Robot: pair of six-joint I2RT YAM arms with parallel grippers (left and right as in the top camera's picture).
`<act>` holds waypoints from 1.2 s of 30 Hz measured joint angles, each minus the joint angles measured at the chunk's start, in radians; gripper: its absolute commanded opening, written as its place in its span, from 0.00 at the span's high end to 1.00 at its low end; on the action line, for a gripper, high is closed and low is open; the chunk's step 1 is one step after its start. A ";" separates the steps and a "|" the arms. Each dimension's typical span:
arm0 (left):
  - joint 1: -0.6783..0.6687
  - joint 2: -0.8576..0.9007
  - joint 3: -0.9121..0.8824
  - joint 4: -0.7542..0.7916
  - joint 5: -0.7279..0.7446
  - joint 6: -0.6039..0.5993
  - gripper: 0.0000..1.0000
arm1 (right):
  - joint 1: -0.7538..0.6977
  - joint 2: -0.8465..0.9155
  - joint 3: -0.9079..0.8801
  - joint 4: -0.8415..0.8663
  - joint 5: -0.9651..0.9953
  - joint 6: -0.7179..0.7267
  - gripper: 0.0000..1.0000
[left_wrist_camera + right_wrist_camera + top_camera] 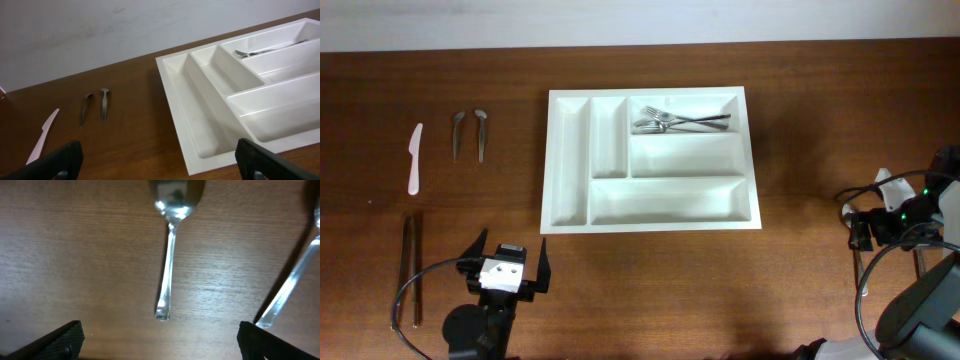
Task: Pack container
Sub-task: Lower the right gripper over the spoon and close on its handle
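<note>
so the right hand (160, 330) hangs spread apart over a spoon (167, 255) on the worktop (75, 255), looks lined up to grab it for the tray (568, 160), and the left hand (157, 155) at lower left is apart too, just idle

The bench (720, 290) is brown wood with fine visible grain and a low satin sheen. The cutlery tray (665, 200) is smooth white plastic, glossy enough to catch highlights along its walls. The forks (680, 121) in it are bright polished metal. The spoon (169, 265) is mirror-shiny metal. The knife (414, 158) looks like matt white plastic. The right claw (160, 342) has black, matt, grainy fingertips (57, 341).
</note>
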 measured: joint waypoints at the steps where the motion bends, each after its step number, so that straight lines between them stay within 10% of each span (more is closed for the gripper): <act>1: 0.000 0.000 0.000 0.000 0.000 0.000 0.01 | 0.000 0.000 -0.006 0.012 0.001 -0.007 0.01; 36: 0.000 0.000 0.000 0.000 0.000 0.000 0.01 | 0.000 0.159 -0.078 0.243 0.024 0.068 0.01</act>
